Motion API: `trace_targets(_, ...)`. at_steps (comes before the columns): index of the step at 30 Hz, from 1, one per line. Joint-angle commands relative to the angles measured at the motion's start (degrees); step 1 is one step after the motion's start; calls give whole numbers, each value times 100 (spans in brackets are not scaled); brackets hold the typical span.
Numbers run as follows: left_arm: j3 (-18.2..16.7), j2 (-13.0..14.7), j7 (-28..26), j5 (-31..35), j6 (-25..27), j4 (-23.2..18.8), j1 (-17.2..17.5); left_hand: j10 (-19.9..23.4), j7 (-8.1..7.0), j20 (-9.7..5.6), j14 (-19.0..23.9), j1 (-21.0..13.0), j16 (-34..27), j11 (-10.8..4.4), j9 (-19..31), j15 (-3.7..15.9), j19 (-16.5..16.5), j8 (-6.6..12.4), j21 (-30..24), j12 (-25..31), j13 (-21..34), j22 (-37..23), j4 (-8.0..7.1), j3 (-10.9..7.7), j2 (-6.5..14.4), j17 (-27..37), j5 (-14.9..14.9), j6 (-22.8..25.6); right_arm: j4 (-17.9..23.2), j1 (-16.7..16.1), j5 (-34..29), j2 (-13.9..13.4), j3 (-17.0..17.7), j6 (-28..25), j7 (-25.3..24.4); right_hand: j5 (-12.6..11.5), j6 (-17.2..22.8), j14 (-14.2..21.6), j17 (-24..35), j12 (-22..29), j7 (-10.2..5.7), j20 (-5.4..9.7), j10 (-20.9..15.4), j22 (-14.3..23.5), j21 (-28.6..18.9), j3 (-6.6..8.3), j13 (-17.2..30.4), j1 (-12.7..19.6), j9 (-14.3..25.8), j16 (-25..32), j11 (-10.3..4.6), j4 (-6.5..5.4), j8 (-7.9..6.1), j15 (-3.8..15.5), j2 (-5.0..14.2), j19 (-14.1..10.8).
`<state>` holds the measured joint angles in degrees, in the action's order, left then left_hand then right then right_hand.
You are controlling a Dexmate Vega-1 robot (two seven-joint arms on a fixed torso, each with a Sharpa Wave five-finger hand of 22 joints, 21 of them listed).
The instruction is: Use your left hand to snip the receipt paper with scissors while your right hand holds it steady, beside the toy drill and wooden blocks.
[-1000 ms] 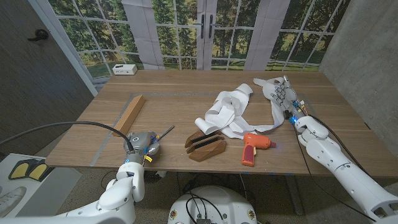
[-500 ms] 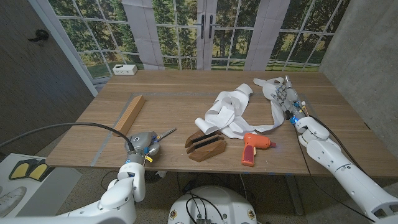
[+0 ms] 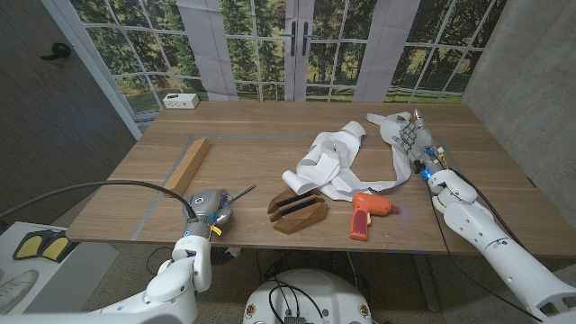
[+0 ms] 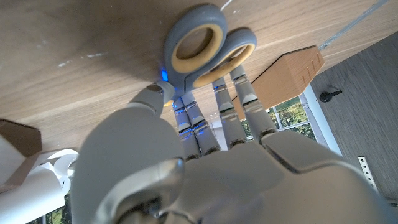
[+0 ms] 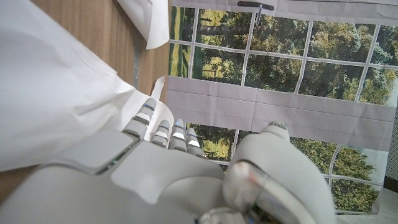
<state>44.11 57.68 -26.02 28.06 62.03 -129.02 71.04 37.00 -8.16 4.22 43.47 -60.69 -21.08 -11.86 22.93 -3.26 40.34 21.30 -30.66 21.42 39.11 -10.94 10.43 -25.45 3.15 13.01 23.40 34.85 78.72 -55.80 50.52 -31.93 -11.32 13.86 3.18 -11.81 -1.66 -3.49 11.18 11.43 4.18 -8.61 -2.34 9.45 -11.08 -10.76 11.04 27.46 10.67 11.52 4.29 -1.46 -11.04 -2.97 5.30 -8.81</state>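
Note:
Grey-handled scissors (image 3: pixel 236 193) lie near the table's front edge, tips pointing right. My left hand (image 3: pixel 205 207) covers their handles. In the left wrist view the scissors' handles (image 4: pixel 198 38), grey with tan rings, lie on the wood, and my left hand (image 4: pixel 205 174) reaches them with straight fingers (image 4: pixel 244 93) touching the rims, none through a ring. The white receipt paper (image 3: pixel 328 157) is heaped mid-table, with a strip (image 3: pixel 397 169) running to the far right. There my right hand (image 3: pixel 412 139) hovers over the strip's end, fingers stretched out. The paper (image 5: pixel 50 93) lies below my right hand (image 5: pixel 155 174).
An orange toy drill (image 3: pixel 367 212) lies near the front edge, right of a dark slotted wooden block (image 3: pixel 299 212). A long light wooden block (image 3: pixel 187 165) lies at the left, also seen as a block (image 4: pixel 289 68). A small white box (image 3: pixel 180 100) sits at the far left corner.
My left hand has stayed over the scissors' handles. The scissors, the paper and my right hand have stayed put.

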Motion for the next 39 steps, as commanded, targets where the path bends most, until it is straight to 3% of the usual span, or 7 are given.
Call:
trace_targets(1, -504, -90, -350, -870, -769, 139, 372, 239, 26, -1235, 1331, -510, -824, 1, 264, 1694, 1489, 97, -594, 573, 569, -209, -22, 176, 1, 1409, -82, 386, -86, -13, 75, 38, 41, 35, 75, 15, -32, 7, 18, -13, 21, -53, 19, 25, -24, 9, 23, -30, 17, 18, -33, 11, 9, 35, 22, -22)
trace_targets(9, -398, -226, -454, -648, -682, 245, 343, 527, 132, -1360, 1441, -1015, -852, 27, 649, 1695, 1222, 308, -1017, 1183, 1149, -398, -31, 252, 85, 1875, -150, 826, -142, -11, 121, 61, 66, 49, 120, 16, -32, 9, 18, -16, 23, -52, 33, 25, -25, 13, 23, -31, 17, 19, -25, 16, 6, 30, 23, -45)
trace_targets(13, -228, -280, -418, -442, -505, 287, 255, 506, 102, -1287, 1375, -1183, -735, 24, 868, 1695, 885, 552, -1168, 1215, 1218, -475, -39, 277, 68, 1986, -216, 1183, -155, -13, 152, 63, 79, 43, 151, 17, -35, 10, 18, -12, 23, -47, 27, 25, -27, 15, 23, -31, 17, 19, -23, 20, 5, 37, 22, -64)
trace_targets(26, 201, -354, -288, 127, -121, 441, 54, 392, -31, -1352, 1285, -1629, -526, 5, 1272, 1701, 582, 784, -1560, 1189, 1344, -588, -6, 324, -103, 2136, -174, 1097, -117, -67, 293, 48, 180, 29, 236, 17, -60, 33, 16, -18, 22, -52, 56, 24, -44, 28, 24, -20, 17, 27, -30, 38, 8, 35, 28, -160)
trace_targets(32, 153, -401, -350, 125, -232, 525, 114, 363, -105, -1389, 1364, -1761, -452, 5, 1578, 1697, 491, 1058, -1855, 1229, 1514, -634, -52, 376, -158, 2242, -42, 1209, -133, -82, 335, 64, 204, 22, 250, 18, -60, 39, 16, -16, 19, -53, 57, 24, -46, 31, 24, -20, 17, 29, -32, 42, 6, 40, 28, -185)
trace_targets(36, 71, -414, -402, 102, -307, 545, 174, 285, -151, -1404, 1517, -1784, -282, -13, 2368, 1689, 330, 1500, -2342, 1266, 1820, -536, -109, 446, -255, 2471, 267, 861, -126, -83, 333, 70, 204, 27, 253, 18, -75, 36, 17, -16, -5, -61, 60, 24, -38, 34, 24, -21, 17, 28, -30, 45, 10, 44, 29, -182)
trace_targets(39, 18, -383, -431, 92, -420, 556, 213, 259, -193, -1382, 1573, -1761, -230, -7, 2506, 1688, 272, 1574, -2480, 1294, 1944, -459, -127, 454, -269, 2556, 366, 773, -111, -83, 323, 74, 200, 22, 230, 19, -78, 38, 17, -14, -9, -69, 59, 24, -33, 34, 24, -23, 17, 29, -42, 46, 10, 44, 29, -176)
